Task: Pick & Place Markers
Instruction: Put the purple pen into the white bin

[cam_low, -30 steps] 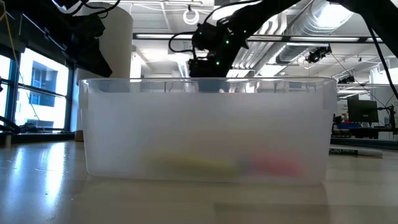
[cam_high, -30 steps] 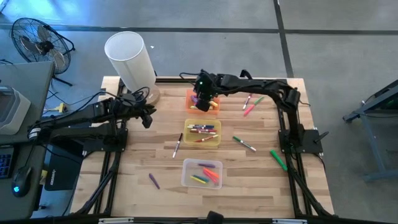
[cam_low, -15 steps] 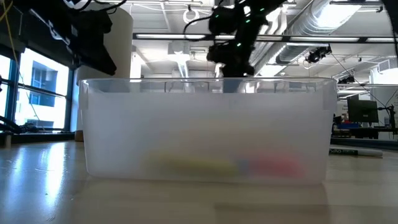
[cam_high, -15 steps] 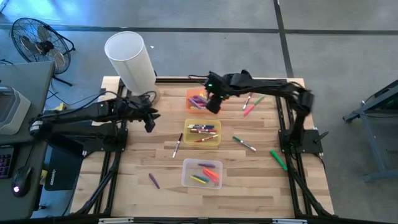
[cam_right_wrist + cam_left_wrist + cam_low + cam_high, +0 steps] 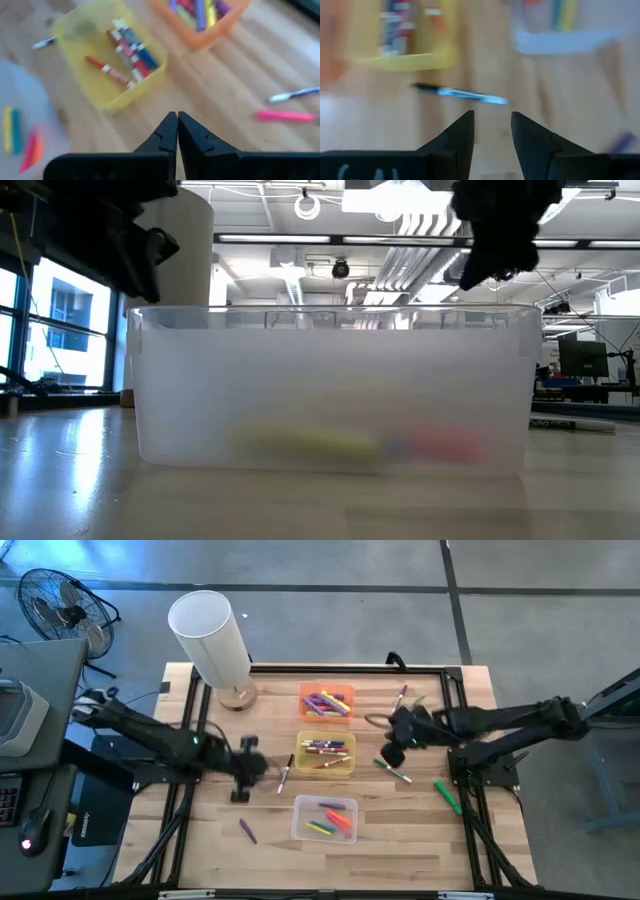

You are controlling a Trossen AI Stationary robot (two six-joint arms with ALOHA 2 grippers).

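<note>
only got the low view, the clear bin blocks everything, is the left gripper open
Observer: Yes, the left gripper is open and holds nothing; a dark-capped marker lies on the table just ahead of it.
Operator: and the right one
Observer: The right gripper is shut, with nothing between its fingers.
Operator: where is it
Observer: In the high view it hangs to the right of the yellow bin, close to a green-and-white marker lying loose on the table.
</note>
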